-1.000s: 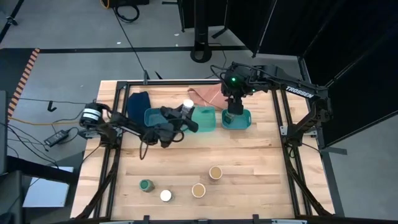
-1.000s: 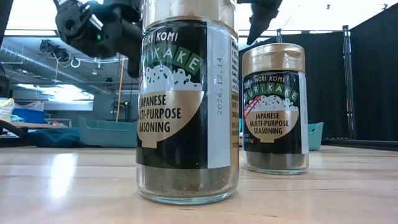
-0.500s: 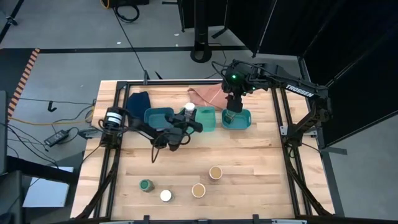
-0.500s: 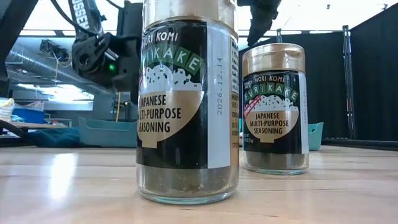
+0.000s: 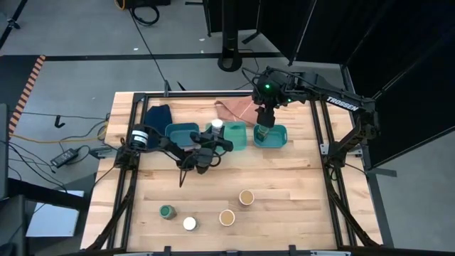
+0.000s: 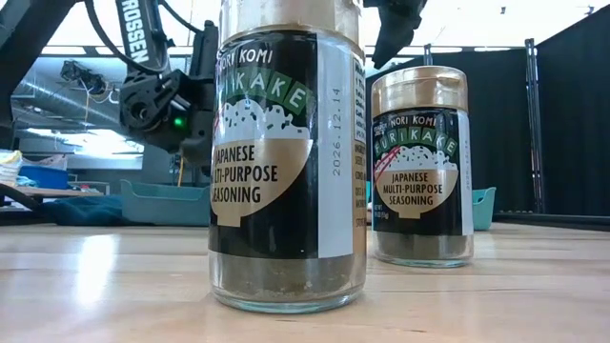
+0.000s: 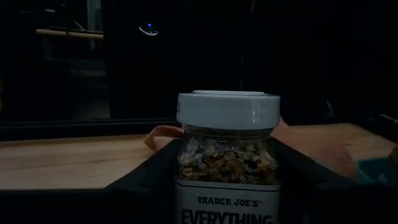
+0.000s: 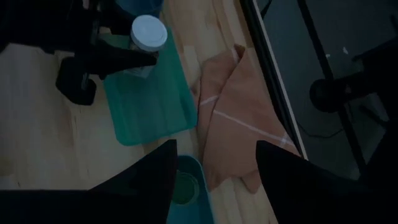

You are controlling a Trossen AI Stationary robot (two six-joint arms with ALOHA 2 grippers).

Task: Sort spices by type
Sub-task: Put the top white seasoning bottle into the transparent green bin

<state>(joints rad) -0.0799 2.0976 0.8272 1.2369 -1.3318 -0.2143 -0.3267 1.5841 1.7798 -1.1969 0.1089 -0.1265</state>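
Pale, striped wooden table (image 5: 284, 192) underneath it all. Three teal trays (image 5: 181, 132) sit in a row at the back, with a dark blue cloth (image 5: 158, 115) and a salmon-pink cloth (image 5: 234, 108) beside them. The jar (image 7: 227, 155) in the left wrist view has a white lid, speckled brown-and-cream seasoning and a white label with black lettering. Up front: a green-lidded jar (image 5: 167, 211), a white-lidded jar (image 5: 189, 223), and two tan-lidded jars (image 5: 227, 217) with black labels, green and white lettering, and a gold bowl motif.
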